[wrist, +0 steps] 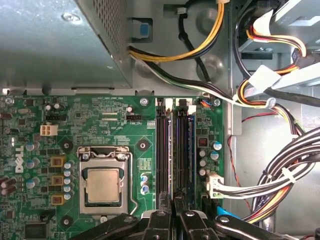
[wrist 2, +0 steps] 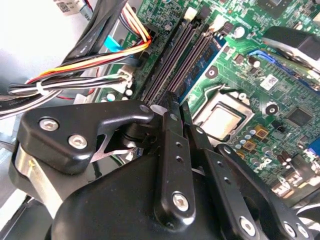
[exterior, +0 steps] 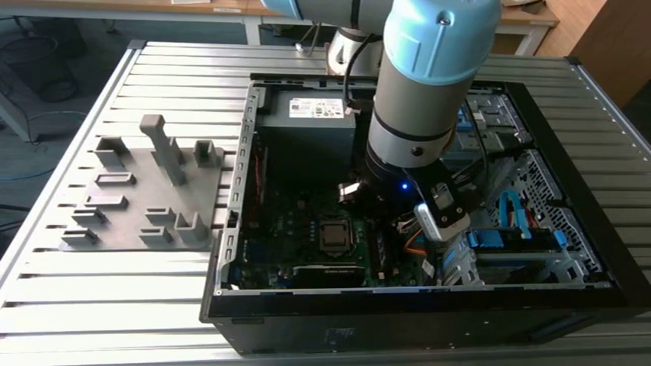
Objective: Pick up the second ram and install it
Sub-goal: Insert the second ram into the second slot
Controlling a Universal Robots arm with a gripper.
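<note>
- Tool [wrist: 174, 218] is down inside the open case [exterior: 569, 152], its black fingers [wrist: 159, 222] drawn close together with a narrow slit between them, right at the near end of the memory slots [wrist: 164, 150].
- Second wrist view: the tool [wrist 2: 176, 100] has its tips at the end of the dark slots [wrist 2: 172, 55], which run away from it across the green board [wrist 2: 240, 55].
- Ram [wrist: 174, 150]: a thin dark strip standing on edge among the slots, in line with the slit between the fingers. I cannot tell whether the fingers pinch its end or whether it is fully seated.
- Beside the slots sits the silver processor [wrist: 102, 185] in its metal frame, slightly apart from them on the board [wrist: 60, 115].
- On the other side of the slots, bundles of yellow, orange, black and white cables [wrist: 280, 175] run along the case floor, with one white plug [wrist: 215, 182] near the slot row.
- Exterior view: the arm [exterior: 428, 91] reaches down into the case over the board [exterior: 295, 229], hiding part of the slots.
- Grey holder [exterior: 142, 191] with upright posts lies on the slatted worktop [exterior: 102, 305], just beside the case on the exterior view's left. No stick shows in it.
</note>
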